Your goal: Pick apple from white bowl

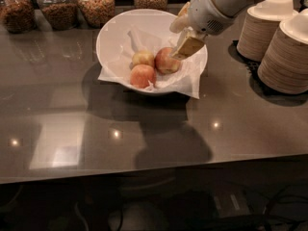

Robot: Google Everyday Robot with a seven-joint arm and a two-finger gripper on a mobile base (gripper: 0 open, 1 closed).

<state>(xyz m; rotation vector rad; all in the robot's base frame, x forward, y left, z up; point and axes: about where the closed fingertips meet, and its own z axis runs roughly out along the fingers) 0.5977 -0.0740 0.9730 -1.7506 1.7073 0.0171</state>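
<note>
On table (144, 143), white bowl (108, 37) contains apple (167, 60), pale yellow apple (143, 57), orange-pink apple (142, 76). Over its right side, the hand (185, 44); grip state cannot be told.

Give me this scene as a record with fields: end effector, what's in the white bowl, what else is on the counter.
end effector: over the white bowl's right side, beside the apple; contact unclear
bowl contents: apple, pale yellow apple, orange-pink apple, crumpled paper
behind bowl: four jars
right of bowl: stacked paper bowls

Counter (144, 134): white bowl (114, 37), jars (60, 6); fingers (188, 46) above
</note>
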